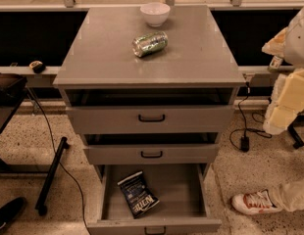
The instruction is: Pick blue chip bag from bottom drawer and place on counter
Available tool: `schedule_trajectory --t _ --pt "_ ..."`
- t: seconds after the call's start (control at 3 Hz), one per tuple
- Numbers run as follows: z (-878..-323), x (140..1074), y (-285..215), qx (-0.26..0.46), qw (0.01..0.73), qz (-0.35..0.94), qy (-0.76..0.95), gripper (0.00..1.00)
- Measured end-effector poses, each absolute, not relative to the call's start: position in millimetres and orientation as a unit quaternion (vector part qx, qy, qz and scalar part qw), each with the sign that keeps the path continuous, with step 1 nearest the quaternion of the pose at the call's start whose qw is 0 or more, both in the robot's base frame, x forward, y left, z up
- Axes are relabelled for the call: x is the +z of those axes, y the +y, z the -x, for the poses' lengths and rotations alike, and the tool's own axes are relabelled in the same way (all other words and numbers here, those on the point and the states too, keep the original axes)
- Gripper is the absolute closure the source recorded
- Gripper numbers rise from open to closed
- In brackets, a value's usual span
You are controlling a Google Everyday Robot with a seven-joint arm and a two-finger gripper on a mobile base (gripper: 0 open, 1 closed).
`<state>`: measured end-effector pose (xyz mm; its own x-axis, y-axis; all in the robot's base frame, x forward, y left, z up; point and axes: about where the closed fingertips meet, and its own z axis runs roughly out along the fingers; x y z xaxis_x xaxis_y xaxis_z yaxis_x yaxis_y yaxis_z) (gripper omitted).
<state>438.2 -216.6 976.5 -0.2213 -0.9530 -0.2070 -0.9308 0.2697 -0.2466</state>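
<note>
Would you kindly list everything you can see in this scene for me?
counter: one, grey, top of cabinet
bowl: one, white, back of counter
can: one, green-silver, on its side, mid-counter
upper drawers: two, grey, slightly open
bottom drawer: one, grey, pulled out
blue chip bag: one, dark blue, lying in bottom drawer
shoe: one, white and red, floor lower right
pincer: one, cream, right edge beside the cabinet

bottom drawer (184,192) — rear under middle drawer (191,154), front open | tool (284,109) far right
</note>
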Motion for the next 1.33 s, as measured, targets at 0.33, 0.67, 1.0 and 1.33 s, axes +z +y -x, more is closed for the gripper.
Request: schedule_trajectory --t 0.33,0.67,1.0,1.33 --pt "-438 976 -217 -0.035 0.159 0.603 0.781 0.00" --pt "-454 943 -219 -0.019 0.170 0.580 0.796 0.00" --pt "-462 856 -213 0.027 0.170 0.529 0.831 0.00" --pt "-461 787 -207 0.048 0.183 0.515 0.836 0.00"
